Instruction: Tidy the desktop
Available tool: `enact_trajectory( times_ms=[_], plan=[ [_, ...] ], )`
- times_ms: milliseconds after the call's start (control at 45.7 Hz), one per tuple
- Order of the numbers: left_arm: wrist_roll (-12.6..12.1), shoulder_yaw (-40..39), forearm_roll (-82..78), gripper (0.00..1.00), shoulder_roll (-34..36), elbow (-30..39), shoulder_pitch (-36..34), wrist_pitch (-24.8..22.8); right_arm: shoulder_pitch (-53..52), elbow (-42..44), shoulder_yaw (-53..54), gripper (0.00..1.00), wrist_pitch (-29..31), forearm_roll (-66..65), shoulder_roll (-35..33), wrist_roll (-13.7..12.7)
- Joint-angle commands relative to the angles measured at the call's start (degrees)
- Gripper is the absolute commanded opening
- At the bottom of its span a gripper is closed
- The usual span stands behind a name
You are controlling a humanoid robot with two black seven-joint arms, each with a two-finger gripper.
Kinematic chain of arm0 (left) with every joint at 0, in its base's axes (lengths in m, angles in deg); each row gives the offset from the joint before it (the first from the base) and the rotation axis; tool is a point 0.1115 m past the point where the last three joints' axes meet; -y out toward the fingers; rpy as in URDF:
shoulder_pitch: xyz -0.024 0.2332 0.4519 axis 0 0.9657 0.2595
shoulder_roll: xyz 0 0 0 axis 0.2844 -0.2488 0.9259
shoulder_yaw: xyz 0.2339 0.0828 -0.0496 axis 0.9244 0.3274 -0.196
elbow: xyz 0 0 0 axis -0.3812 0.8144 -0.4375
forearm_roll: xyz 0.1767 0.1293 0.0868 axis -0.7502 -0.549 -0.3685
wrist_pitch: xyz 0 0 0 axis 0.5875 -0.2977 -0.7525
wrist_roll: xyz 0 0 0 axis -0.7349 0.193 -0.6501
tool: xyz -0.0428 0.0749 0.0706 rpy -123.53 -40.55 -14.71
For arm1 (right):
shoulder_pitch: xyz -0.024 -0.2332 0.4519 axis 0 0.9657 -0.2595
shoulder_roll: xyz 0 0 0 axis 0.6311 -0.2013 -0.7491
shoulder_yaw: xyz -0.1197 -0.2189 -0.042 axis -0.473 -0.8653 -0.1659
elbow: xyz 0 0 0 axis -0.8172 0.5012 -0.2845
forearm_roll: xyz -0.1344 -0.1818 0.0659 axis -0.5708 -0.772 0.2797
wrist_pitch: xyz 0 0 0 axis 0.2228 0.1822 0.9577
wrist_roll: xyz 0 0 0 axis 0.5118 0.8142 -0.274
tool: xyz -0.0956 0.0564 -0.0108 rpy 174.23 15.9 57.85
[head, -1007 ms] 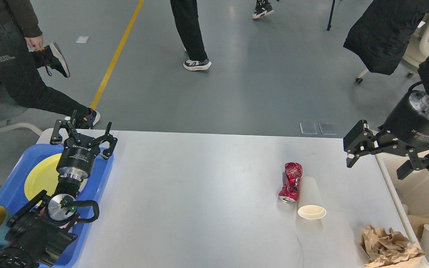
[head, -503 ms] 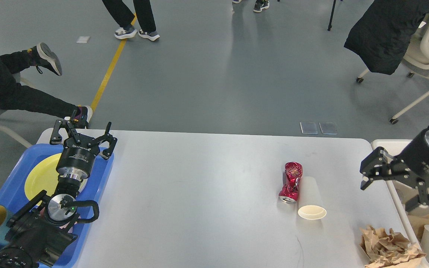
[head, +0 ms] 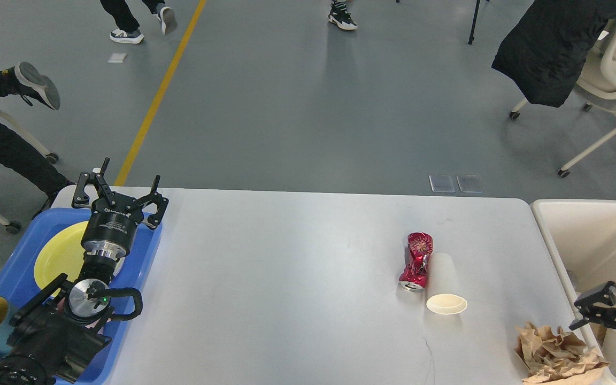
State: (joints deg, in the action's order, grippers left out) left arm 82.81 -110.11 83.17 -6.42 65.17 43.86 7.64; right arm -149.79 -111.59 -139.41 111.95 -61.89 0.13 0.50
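On the desktop (head: 297,278), three pieces of litter remain on its right half: a crushed red can (head: 416,261) lying on its side, a white paper cup (head: 443,287) lying touching the can's right flank, and a wad of crumpled brown paper (head: 554,355) at the near right corner. My right gripper (head: 599,309) sits low over the cream bin (head: 586,240) at the table's right edge; only part of it shows and I cannot tell how far its fingers are spread. My left gripper (head: 118,193) hangs over the blue tray (head: 14,267) at the far left, fingers spread wide and empty, well apart from the litter. The right arm is therefore the nearer one. From it, the can and cup lie to the left and slightly farther out, long axes running near to far, cup mouth toward me; I judge a side-on approach across that axis suits best
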Motion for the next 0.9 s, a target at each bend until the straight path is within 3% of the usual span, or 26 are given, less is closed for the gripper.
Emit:
enact_trajectory(
  times_ms=[0, 197, 285, 613, 679, 788, 876],
  plan=[
    [0.0, 0.0, 0.0, 0.96, 0.0, 0.0, 0.0, 0.1, 10.9, 1.2, 8.9, 0.97, -6.2, 0.3, 0.1, -0.1],
    [0.0, 0.0, 0.0, 0.96, 0.0, 0.0, 0.0, 0.1, 24.1, 6.5, 20.8, 0.96, -10.7, 0.9, 1.1, -0.1],
    [0.0, 0.0, 0.0, 0.96, 0.0, 0.0, 0.0, 0.1, 31.5, 12.2, 25.5, 0.97, -13.7, 4.8, 4.5, 0.0],
    [0.0, 0.0, 0.0, 0.96, 0.0, 0.0, 0.0, 0.0, 40.0, 22.8, 27.9, 0.96, -20.4, 6.4, 13.9, 0.0],
    [0.0, 0.0, 0.0, 0.96, 0.0, 0.0, 0.0, 0.1, 40.3, 22.8, 27.9, 0.85, -22.3, 6.7, 14.1, 0.0],
    [0.0, 0.0, 0.0, 0.96, 0.0, 0.0, 0.0, 0.1, 40.4, 22.6, 27.9, 0.39, -22.5, 6.7, 14.1, 0.0],
    [0.0, 0.0, 0.0, 0.96, 0.0, 0.0, 0.0, 0.1, 40.7, 22.6, 27.9, 0.15, -22.5, 6.7, 13.9, 0.0]
  ],
)
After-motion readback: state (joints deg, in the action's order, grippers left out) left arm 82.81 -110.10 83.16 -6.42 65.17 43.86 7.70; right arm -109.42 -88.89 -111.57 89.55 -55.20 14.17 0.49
